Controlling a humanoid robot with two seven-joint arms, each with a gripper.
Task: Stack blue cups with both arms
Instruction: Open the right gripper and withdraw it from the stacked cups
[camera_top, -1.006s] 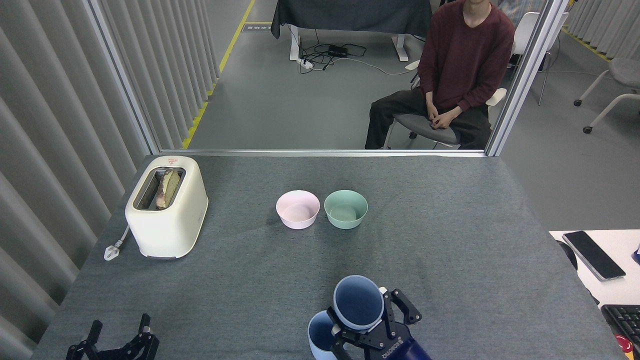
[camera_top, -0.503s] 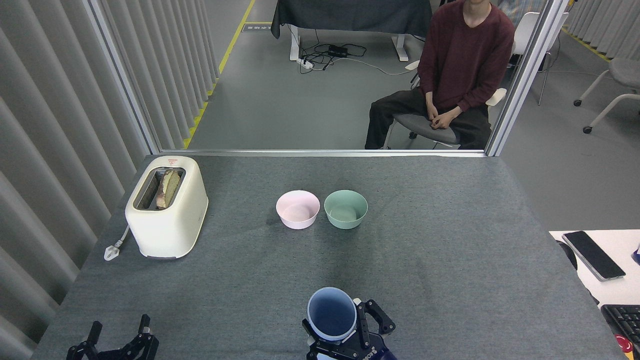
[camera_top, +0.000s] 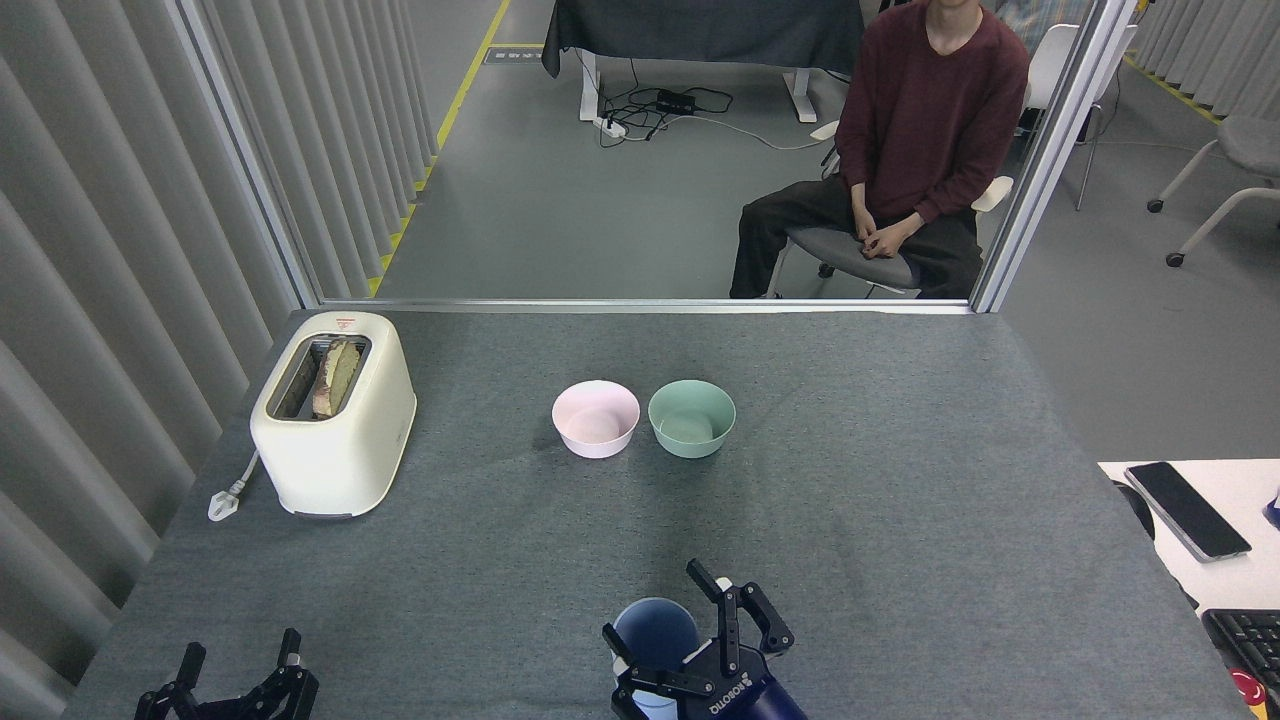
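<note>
Here, the right tool (camera_top: 655, 610) stands with its fingers spread around the rim of the blue cup (camera_top: 655, 632), not clearly pinching it. Far to its left, the left tool (camera_top: 235, 665) hangs spread open above the surface (camera_top: 900, 480).

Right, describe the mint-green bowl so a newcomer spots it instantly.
Start at the cream toaster on the left of the grey table. Look right to the two small bowls near the middle, set side by side. The mint-green bowl is the right-hand one; its neighbour, the pink bowl, is pale pink.
</note>
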